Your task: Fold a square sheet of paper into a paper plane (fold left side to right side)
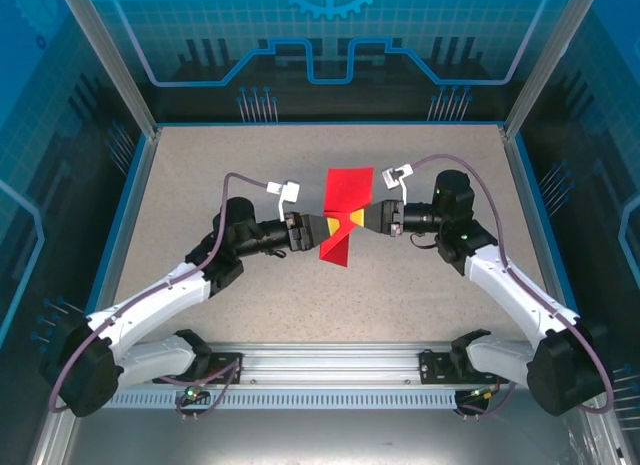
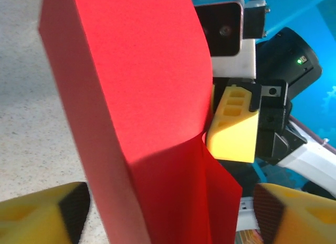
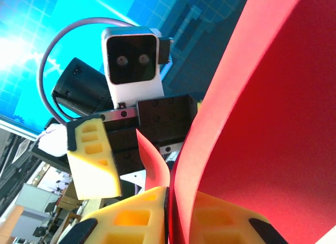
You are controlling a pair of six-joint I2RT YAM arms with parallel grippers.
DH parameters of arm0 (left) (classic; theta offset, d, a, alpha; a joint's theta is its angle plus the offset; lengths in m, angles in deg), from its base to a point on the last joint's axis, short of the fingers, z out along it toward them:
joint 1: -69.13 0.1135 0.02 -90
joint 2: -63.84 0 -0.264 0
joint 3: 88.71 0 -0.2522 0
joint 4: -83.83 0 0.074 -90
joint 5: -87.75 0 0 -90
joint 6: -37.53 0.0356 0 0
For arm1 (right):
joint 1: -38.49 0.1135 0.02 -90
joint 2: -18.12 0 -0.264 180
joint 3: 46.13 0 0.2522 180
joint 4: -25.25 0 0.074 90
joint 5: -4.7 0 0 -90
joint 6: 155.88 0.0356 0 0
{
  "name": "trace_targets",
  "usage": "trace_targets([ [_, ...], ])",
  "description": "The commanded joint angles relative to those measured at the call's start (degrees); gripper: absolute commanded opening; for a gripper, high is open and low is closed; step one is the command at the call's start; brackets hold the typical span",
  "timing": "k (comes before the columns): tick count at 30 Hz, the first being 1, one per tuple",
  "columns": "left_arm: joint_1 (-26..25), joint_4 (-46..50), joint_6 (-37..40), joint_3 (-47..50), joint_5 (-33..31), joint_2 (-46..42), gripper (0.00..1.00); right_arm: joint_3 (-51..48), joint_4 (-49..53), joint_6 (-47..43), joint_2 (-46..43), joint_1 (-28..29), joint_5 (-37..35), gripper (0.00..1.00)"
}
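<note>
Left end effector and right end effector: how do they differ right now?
The left end effector has its jaws wide apart, either side of the red paper; the right end effector is pinched shut on it. The left reaches in from the paper's left, the right from its right. Both have yellow fingers.

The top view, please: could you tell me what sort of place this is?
Probably an enclosed robot test cell: a table walled by blue printed panels on a metal frame, with two arms bolted to a rail, red paper between them.
</note>
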Motion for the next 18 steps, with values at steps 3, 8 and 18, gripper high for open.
trace_targets([
  [3,-1.10,-4.24,-0.23,0.77,0.49,-0.75,0.49,1.31,-4.77,3.58,0.58,1.13,-0.16,0.14],
  [8,-1.40,-2.58,0.13,0.60,-1.16,-1.49,0.22,1.01,-2.24,2.14,0.29,1.17,-1.03,0.18],
  [18,-9.97,37.40,18.38,-11.10,-29.41,-1.58,0.09,9.55,47.18,-27.61,-4.12,-3.49,-25.03,0.57],
])
